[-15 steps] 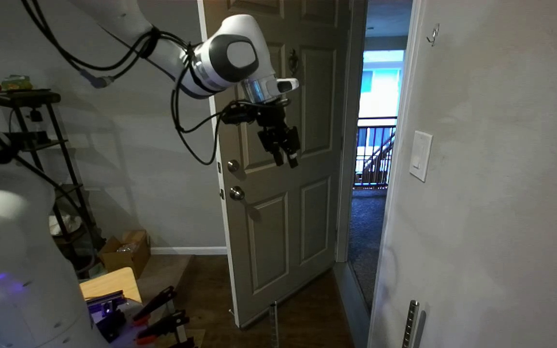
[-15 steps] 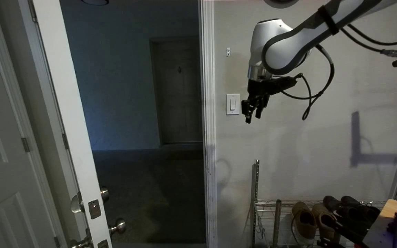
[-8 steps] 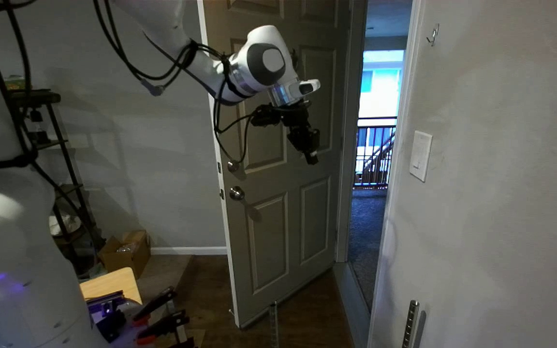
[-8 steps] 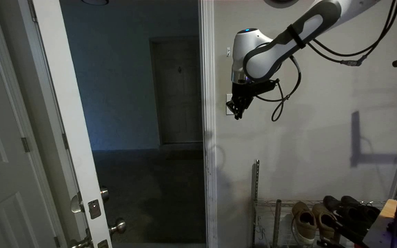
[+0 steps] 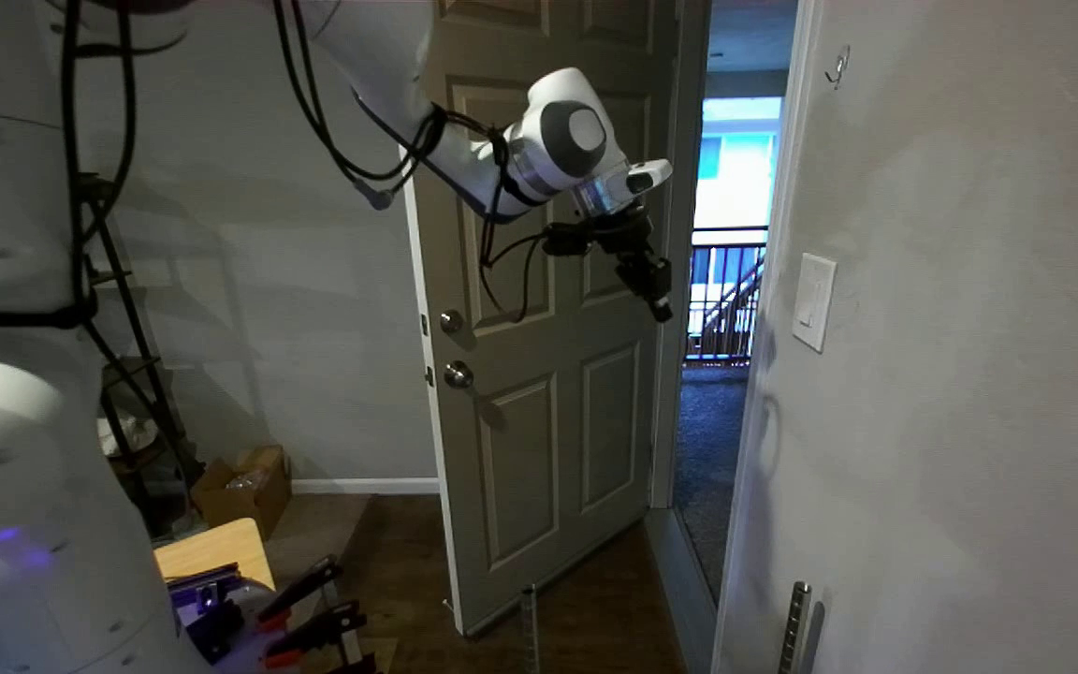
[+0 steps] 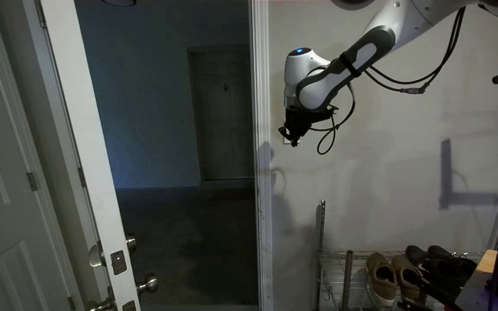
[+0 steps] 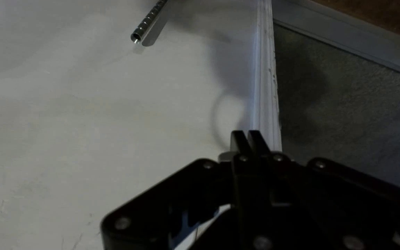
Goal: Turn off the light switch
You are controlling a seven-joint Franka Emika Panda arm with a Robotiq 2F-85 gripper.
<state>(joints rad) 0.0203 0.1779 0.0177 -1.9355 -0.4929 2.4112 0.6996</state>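
The light switch (image 5: 815, 301) is an upright white plate with a rocker, set in the grey wall beside the doorway. In an exterior view only slivers of the light switch (image 6: 287, 141) show past the gripper in front of it. My gripper (image 5: 661, 310) points down and stands apart from the wall, in front of the plate in that picture, at about its height. In the wrist view the two black fingertips of my gripper (image 7: 248, 133) lie almost together with nothing held between them. There the gripper's body covers the lower middle, and I cannot make out the switch for sure.
White door trim (image 6: 263, 216) runs close to the switch, with the doorway beyond it. An open door (image 5: 520, 468) stands behind the arm. Below are a metal post (image 5: 793, 627) and a wire rack with shoes (image 6: 382, 276). A hook (image 5: 840, 67) sits higher on the wall.
The arm has swung toward the doorway wall and the switch; the gripper now covers most of the switch in an exterior view. Its fingers have gone from apart to together.
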